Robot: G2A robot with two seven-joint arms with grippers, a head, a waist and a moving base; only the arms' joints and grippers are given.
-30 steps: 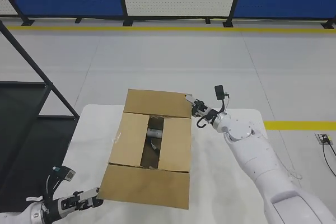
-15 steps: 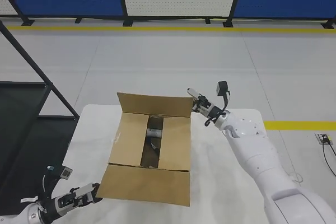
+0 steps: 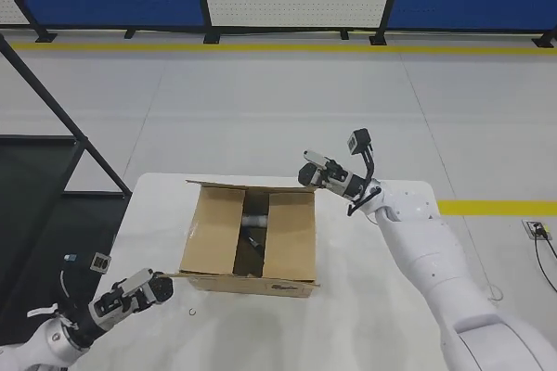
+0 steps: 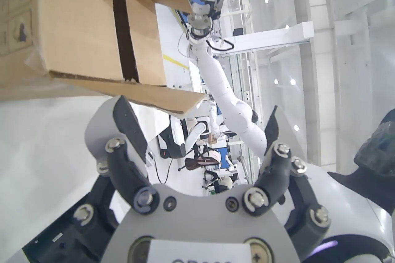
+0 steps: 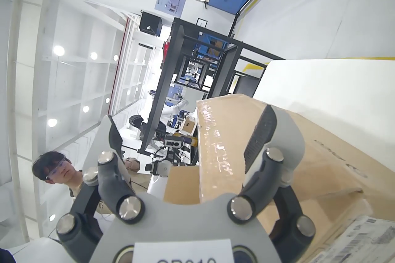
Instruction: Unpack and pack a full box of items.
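Fingers [image 4: 129, 125] of the left gripper [image 4: 197, 105] are spread, with the near flap [image 4: 154, 94] of the brown cardboard box [image 3: 292, 232] between them. Fingers [image 5: 260, 134] of the right gripper [image 5: 189, 114] are spread astride the far flap [image 5: 216, 137]. The box rests on the white table [image 3: 371, 297].

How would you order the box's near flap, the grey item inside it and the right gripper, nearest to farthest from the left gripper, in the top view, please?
1. The near flap: its corner is right beside the left gripper.
2. The grey item: in the middle gap of the box.
3. The right gripper: at the box's far corner.
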